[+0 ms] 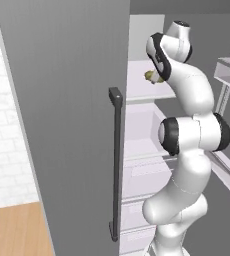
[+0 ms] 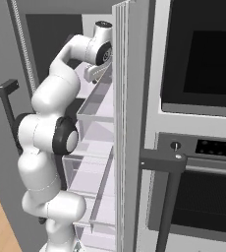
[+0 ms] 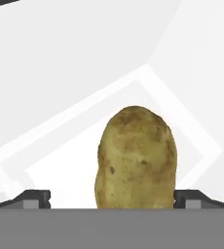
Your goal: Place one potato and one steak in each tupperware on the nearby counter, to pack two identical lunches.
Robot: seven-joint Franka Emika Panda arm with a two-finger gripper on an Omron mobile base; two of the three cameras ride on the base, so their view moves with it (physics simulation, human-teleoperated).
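While your arm reached up into the open fridge in the left base view, you had a small brownish potato just past the wrist, sitting on a pale upper shelf; the dark grey door with its long vertical handle stood at your left.

From the right base view, your arm bent over the clear, glossy door bins, with a dark oven front at the right.

Through the hand view, you saw the potato as a matt, speckled tan oval, its long axis running straight up the frame away from the gripper. Your two dark fingertips stood fully spread, one either side of its near end, gripping nothing.
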